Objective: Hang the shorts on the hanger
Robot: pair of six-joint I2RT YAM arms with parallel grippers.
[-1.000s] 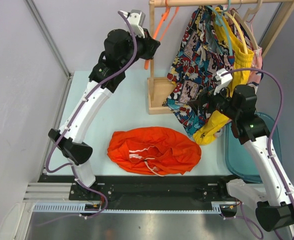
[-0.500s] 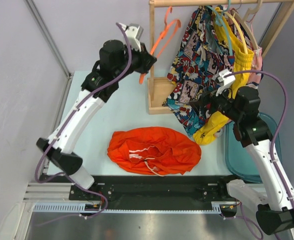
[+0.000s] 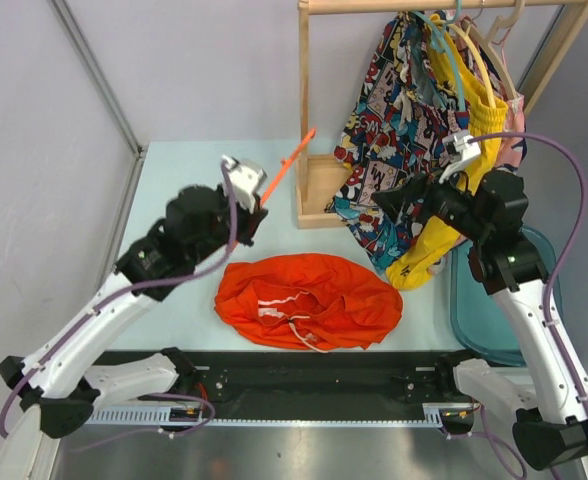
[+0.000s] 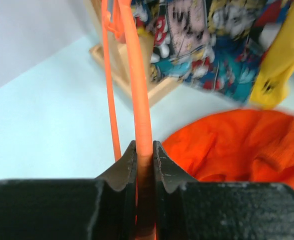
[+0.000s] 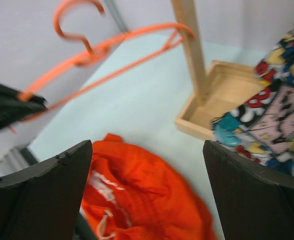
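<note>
The orange-red shorts [image 3: 309, 300] lie crumpled on the pale table near its front edge, cream drawstring showing. My left gripper [image 3: 257, 208] is shut on the thin orange hanger [image 3: 289, 160] and holds it above the table, just left of and behind the shorts. In the left wrist view the hanger's bar [image 4: 139, 90] runs up from between my closed jaws [image 4: 144, 156], with the shorts [image 4: 247, 145] to the right. My right gripper [image 3: 392, 202] is open and empty, above the shorts' right end. In the right wrist view it [image 5: 147, 192] is over the shorts [image 5: 147, 200], with the hanger [image 5: 112, 45] beyond.
A wooden rack with a box base [image 3: 319, 190] stands at the back. Comic-print shorts [image 3: 394, 110], yellow shorts [image 3: 479, 125] and other hangers hang from it. A teal tray [image 3: 469, 310] sits at the right. A grey post [image 3: 99, 75] borders the left.
My left arm has taken the orange hanger off the rack rail and swung down and forward to just left of the shorts. My right gripper has shifted slightly back.
</note>
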